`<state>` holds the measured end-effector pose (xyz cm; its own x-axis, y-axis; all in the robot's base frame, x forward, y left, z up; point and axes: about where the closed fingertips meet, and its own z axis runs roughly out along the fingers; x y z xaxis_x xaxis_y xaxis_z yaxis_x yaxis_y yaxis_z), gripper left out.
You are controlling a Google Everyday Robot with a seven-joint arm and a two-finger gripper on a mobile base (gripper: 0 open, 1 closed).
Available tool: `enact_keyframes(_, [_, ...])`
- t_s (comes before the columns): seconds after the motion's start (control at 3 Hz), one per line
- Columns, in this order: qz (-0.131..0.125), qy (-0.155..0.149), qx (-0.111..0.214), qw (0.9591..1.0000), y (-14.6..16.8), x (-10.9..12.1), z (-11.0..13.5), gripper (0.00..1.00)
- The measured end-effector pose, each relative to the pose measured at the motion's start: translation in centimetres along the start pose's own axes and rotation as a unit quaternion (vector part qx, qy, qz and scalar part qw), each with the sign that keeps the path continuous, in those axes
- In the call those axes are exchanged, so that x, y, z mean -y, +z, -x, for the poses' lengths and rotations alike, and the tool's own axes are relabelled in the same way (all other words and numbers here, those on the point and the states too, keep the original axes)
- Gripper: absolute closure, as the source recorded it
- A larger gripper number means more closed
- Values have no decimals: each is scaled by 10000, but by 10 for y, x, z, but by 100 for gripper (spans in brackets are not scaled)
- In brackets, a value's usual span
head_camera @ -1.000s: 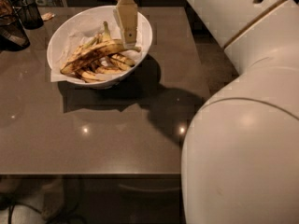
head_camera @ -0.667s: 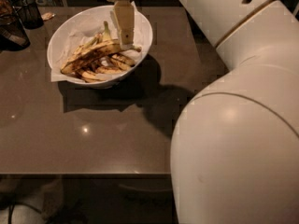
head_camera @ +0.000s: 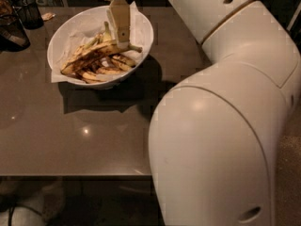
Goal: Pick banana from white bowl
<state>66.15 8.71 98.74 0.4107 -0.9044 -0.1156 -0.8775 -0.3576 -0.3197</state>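
One table [head_camera: 70,140], brown and glossy. One white bowl [head_camera: 143,29] at far left of it, lined with crumpled white paper [head_camera: 80,29].

In the bowl: one long banana [head_camera: 96,54], yellow with dark streaks, lying slantwise, stem end toward the right rim. Under and near it is a heap of shorter browned pieces [head_camera: 113,66]; at least three, exact count unclear.

One gripper [head_camera: 123,42], reaching down from the far edge into the bowl, tip at the banana's right part, close to the stem. Contact is likely; whether the claw is released or clenched, cannot tell.

One white arm [head_camera: 221,126] fills the right and near side.

Two dark wire cups [head_camera: 28,12] in the far left corner, apart from the bowl.
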Motion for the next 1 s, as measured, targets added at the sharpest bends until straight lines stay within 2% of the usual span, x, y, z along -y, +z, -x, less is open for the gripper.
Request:
enact_keyframes(0.33, [8, -14, 81, 10000, 8, 10, 2, 16])
enact_keyframes(0.67, [-2, -25, 138, 9999, 16, 21, 2, 22])
enact_keyframes(1.0, [26, -41, 187, 9998, 27, 29, 0, 21])
